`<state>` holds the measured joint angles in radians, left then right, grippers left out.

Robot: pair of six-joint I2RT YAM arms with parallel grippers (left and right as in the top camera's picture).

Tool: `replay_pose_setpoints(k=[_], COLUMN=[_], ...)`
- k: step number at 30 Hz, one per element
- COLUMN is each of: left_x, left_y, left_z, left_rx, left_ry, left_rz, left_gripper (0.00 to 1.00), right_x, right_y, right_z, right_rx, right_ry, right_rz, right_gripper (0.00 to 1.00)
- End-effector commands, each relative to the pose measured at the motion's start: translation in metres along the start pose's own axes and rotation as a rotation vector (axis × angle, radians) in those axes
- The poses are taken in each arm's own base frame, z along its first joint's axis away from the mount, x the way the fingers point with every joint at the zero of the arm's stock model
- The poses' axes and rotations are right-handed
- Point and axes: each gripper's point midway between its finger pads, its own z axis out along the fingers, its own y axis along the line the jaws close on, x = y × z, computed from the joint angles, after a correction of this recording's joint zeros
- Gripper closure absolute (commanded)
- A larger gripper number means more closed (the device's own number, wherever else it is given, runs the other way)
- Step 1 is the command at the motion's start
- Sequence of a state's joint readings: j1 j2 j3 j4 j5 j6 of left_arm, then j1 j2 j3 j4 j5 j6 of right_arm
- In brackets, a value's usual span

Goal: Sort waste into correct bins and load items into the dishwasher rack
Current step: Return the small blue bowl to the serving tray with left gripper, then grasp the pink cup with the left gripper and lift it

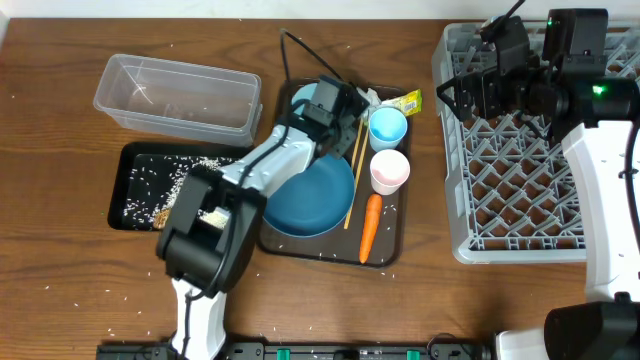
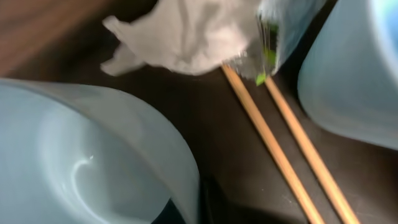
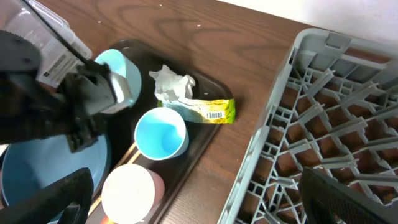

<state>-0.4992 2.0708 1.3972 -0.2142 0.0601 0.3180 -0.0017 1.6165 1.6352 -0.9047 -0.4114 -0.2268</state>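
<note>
My left gripper (image 1: 322, 105) is at the far end of the dark brown tray (image 1: 385, 255). Its fingers (image 2: 199, 208) straddle the wall of the small light-blue bowl (image 2: 74, 162), one inside and one outside. The crumpled white tissue (image 2: 186, 34), yellow-green wrapper (image 2: 273, 37) and wooden chopsticks (image 2: 280, 149) lie just beyond. The large blue dish (image 1: 310, 195), light-blue cup (image 1: 388, 127), pink cup (image 1: 390, 170) and orange carrot (image 1: 369, 225) are on the tray. My right gripper (image 1: 465, 95) is open and empty above the left edge of the grey rack (image 1: 540, 150).
The clear tub (image 1: 180, 95) stands at the back left. The black tray (image 1: 170, 185) in front of it holds rice grains and a small brown lump. A few stray grains lie on the wooden table. The left arm's body covers part of the blue dish.
</note>
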Motion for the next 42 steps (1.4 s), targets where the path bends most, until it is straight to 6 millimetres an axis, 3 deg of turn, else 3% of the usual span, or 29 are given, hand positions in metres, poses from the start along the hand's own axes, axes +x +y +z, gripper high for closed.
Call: replay_pose_setpoints(k=[1,5,6,9,11,16,22,26,29,35,42], left_x=[0.003,0.01,0.011,0.007,0.0,-0.025,-0.046,-0.059,-0.059,-0.037,-0.023], left_y=[0.005,0.003,0.003,0.004,0.005,0.009,0.014,-0.017,-0.042,-0.079,-0.086], left_z=[-0.002,-0.003,-0.003,-0.006,-0.015,-0.054,-0.116,-0.146,-0.143,-0.101,-0.097], left_rx=[-0.026,-0.017,-0.016,-0.02,-0.025,-0.032,-0.04,0.149,0.266,0.324,0.34], left_ry=[0.014,0.046,0.048,0.039,0.018,-0.055,-0.134,-0.197,-0.187,-0.073,-0.006], left_rz=[-0.004,-0.006,-0.006,-0.059,-0.107,-0.159,-0.185,-0.185,-0.17,-0.116,-0.141], left_gripper=[0.94,0.87,0.77,0.31,0.2,0.15,0.14,0.14,0.14,0.14,0.15], right_x=[0.0,0.0,0.0,0.0,0.0,-0.003,-0.002,0.005,0.006,0.004,0.024], right_y=[0.0,0.0,0.0,0.0,0.0,-0.001,0.009,0.014,0.011,0.01,0.005], right_z=[0.001,0.001,0.001,0.001,0.001,0.001,0.008,0.019,0.024,0.025,0.026], right_rx=[-0.009,-0.009,-0.009,-0.009,-0.008,-0.008,-0.025,-0.029,-0.024,-0.023,0.019], right_ry=[0.003,0.001,0.001,0.001,0.0,-0.009,-0.006,0.011,-0.001,-0.011,0.069], right_rz=[0.018,0.017,0.017,0.017,0.017,0.013,0.038,0.027,0.037,0.052,0.08], right_gripper=[0.01,0.01,0.01,0.01,0.01,0.01,0.01,0.01,0.01,0.01,0.01])
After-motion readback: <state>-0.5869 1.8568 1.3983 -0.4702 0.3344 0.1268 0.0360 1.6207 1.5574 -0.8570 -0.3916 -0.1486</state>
